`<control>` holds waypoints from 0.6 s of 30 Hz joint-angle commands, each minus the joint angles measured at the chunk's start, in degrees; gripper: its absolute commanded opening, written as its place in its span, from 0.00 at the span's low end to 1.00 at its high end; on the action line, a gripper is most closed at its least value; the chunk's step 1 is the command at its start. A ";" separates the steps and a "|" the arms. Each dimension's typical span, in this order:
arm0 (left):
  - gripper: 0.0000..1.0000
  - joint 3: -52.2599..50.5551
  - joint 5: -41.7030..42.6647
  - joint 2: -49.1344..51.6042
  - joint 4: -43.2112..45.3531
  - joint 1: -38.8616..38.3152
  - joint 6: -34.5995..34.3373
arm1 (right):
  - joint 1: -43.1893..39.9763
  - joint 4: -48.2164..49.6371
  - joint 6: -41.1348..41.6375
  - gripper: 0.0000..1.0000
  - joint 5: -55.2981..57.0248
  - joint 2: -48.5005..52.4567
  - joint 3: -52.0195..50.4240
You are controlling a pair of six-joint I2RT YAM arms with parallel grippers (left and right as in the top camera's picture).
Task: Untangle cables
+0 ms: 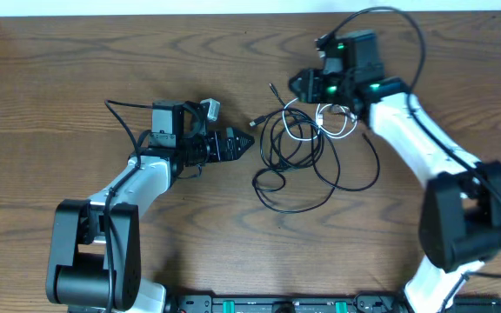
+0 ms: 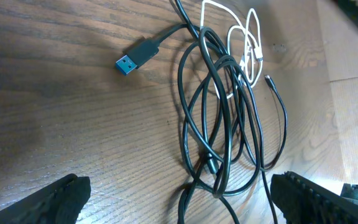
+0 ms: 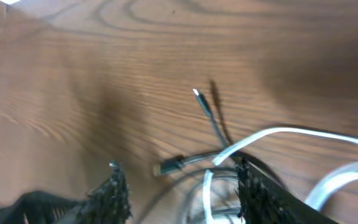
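1. While the cables (image 1: pixel 298 152) lie knotted on the table (image 1: pixel 76 69), the left hand (image 1: pixel 243 146) sits just left of them and the right hand (image 1: pixel 303 87) is over their top edge.
2. Left wrist: fingers wide apart; black loops (image 2: pixel 219 112) cross the white cord (image 2: pixel 253 37), nothing separated.
3. Right wrist: fingers apart, clamping nothing; untangling seems barely begun.

The left arm (image 1: pixel 142 178), lower left of the overhead frame, and the right arm (image 1: pixel 416 130), along its right side, share white rounded shells and bulky black joint housings (image 1: pixel 85 252). Green lights (image 1: pixel 342 45) glow on the right arm's black wrist block (image 1: pixel 364 54), with a thin black wire (image 1: pixel 404 16) arcing above it. Up close, the fingers (image 3: pixel 114 199) are black with ridged, saw-toothed faces.
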 commanded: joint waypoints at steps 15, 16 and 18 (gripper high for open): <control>0.99 0.48 0.07 -0.20 -0.11 -0.02 0.79 | 2.95 10.10 33.66 0.58 6.97 13.46 0.09; 0.99 0.48 0.07 -0.20 -0.11 -0.02 0.79 | 3.08 9.90 33.99 0.58 7.02 13.46 0.09; 0.99 0.48 0.07 -0.20 -0.11 -0.02 0.79 | 3.17 8.48 35.60 0.56 7.54 13.46 0.09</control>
